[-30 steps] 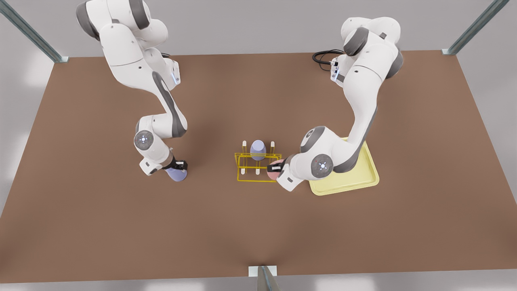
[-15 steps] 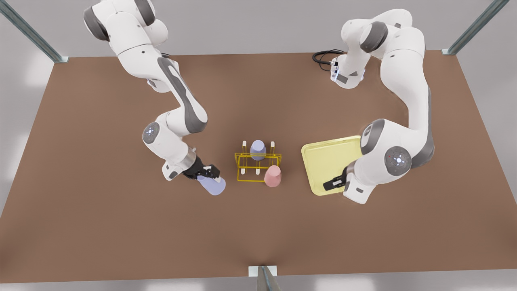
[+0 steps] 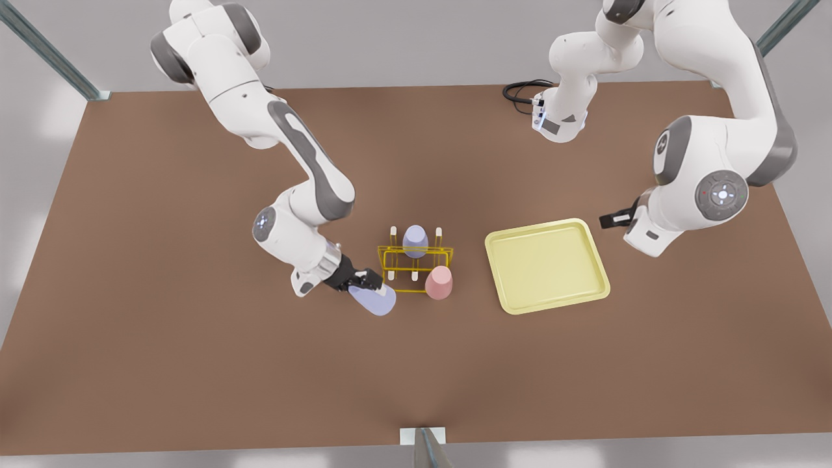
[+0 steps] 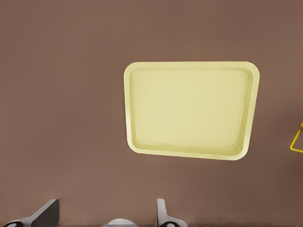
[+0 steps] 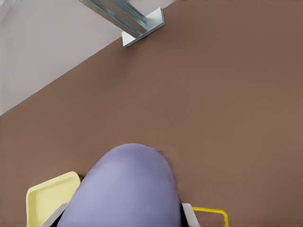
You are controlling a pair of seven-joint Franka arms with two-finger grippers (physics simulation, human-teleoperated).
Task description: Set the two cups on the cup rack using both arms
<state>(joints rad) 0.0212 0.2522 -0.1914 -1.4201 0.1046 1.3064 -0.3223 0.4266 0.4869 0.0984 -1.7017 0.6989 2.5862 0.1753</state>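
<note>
lavender cup (image 3: pixel 374 300), tilted on its side, sits nearest the camera in the front view, pinched in the right gripper (image 3: pixel 361 283) just off the cup rack (image 3: pixel 416 268) on the front view's left. in the right wrist view the same cup (image 5: pixel 124 189) bulges between the right gripper's fingers (image 5: pixel 189 213), with a corner of the rack's yellow wire (image 5: pixel 213 213) just beyond it.

pale pink cup (image 3: pixel 439 283) stands upside down at the rack's near corner on the front view's right, touching the wire frame; whether it sits over a peg cannot be told. a second lavender cup (image 3: pixel 415 240) sits upside down on the rack's far row, between two white-tipped pegs (image 3: pixel 393 231).

pale-yellow tray (image 3: pixel 547 265) lies flat on the brown table (image 3: pixel 195 364), apart from the rack on the front view's right. past the tray's far corner, the left gripper (image 3: pixel 616 219) hangs above the table, well apart from the cups. in the left wrist view its fingers (image 4: pixel 163 215) are spread wide and hold nothing, looking down on the tray (image 4: pixel 137 142) and a bit of the rack's wire (image 4: pixel 298 139).
</note>
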